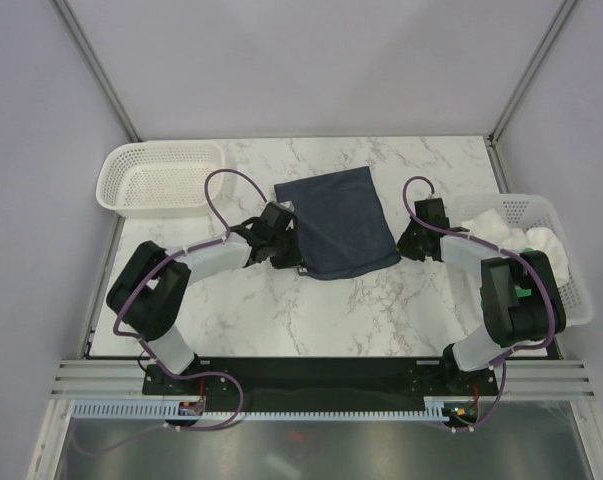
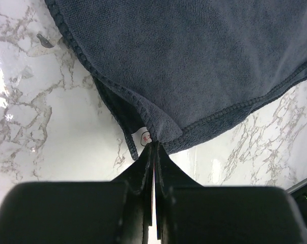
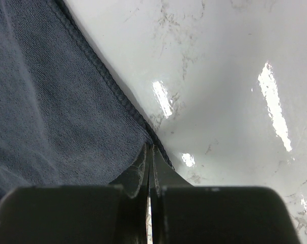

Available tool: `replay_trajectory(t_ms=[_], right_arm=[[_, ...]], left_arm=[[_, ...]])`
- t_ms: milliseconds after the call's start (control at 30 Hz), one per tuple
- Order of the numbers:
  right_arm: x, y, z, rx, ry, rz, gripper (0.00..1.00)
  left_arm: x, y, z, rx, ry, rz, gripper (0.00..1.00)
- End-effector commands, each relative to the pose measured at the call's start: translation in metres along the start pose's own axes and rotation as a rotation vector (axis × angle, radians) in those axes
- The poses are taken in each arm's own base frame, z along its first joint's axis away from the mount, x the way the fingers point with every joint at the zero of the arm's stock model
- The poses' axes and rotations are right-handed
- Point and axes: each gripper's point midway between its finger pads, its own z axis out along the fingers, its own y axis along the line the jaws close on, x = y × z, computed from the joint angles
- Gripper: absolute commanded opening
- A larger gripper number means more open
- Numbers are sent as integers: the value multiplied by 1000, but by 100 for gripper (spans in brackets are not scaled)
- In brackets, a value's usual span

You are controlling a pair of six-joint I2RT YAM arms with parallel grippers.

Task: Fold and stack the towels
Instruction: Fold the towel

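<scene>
We see the navy towel (image 1: pixel 336 222) spread at the centre of the marble table (image 1: pixel 381 310). Our left gripper (image 2: pixel 154 146) is pinched closed on its lower-left corner, and our right gripper (image 3: pixel 149 148) is clamped on its lower-right corner.

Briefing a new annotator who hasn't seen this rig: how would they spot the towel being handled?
On the marble table, between the empty basket far left and the filled basket on the right, lies the navy towel. It is the only dark cloth; the white cloth is bunched inside the filled basket.
</scene>
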Motion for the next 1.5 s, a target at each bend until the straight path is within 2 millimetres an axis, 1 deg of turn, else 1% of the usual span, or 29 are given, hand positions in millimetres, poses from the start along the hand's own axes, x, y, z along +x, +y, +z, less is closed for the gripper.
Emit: replay_trajectory(t_ms=[0, 33, 167, 333, 467, 533, 567, 633, 700, 767, 833, 867, 1033, 1067, 1200, 1267, 1367, 1467], right_arm=[[-28, 20, -10, -56, -87, -19, 0], [-26, 25, -12, -78, -74, -20, 0], [-33, 31, -20, -96, -89, -31, 0], [-42, 34, -29, -94, -114, -47, 0], [-43, 33, -31, -84, -114, -56, 0], [-43, 26, -29, -47, -115, -53, 0], [-39, 23, -26, -36, -99, -56, 0], [-35, 21, -24, -23, -80, -51, 9], [-31, 19, -23, -21, -66, -51, 13], [-31, 19, -23, -25, -67, -55, 11], [-32, 21, -23, -35, -68, -61, 2], [-33, 23, -23, -41, -71, -63, 0], [-39, 27, -25, -52, -88, -67, 0], [-38, 32, -27, -77, -79, -67, 0], [-45, 37, -34, -85, -94, -75, 0], [-43, 35, -32, -74, -85, -75, 4], [-40, 33, -29, -69, -68, -74, 4], [-37, 32, -28, -66, -59, -75, 10]], left_arm=[[-14, -8, -5, -5, -36, 18, 2], [-14, -8, -5, -5, -38, 21, 2], [-20, -14, -12, 4, -50, 25, 2], [-24, -18, -22, 7, -60, 24, 2], [-27, -18, -28, -1, -68, 24, 2], [-27, -18, -29, -4, -67, 27, 2], [-26, -18, -29, -3, -64, 28, 2], [-24, -18, -28, -3, -52, 28, 2], [-22, -18, -28, 0, -43, 29, 2], [-21, -17, -28, -2, -43, 27, 2], [-20, -17, -27, -2, -39, 29, 2], [-21, -18, -28, 2, -41, 28, 2], [-24, -21, -29, 10, -45, 28, 2], [-24, -22, -29, 11, -46, 28, 2], [-33, -30, -35, 31, -70, 31, 2], [-36, -33, -36, 37, -77, 32, 2], [-37, -34, -36, 39, -79, 32, 2], [-36, -33, -36, 38, -78, 32, 2]])
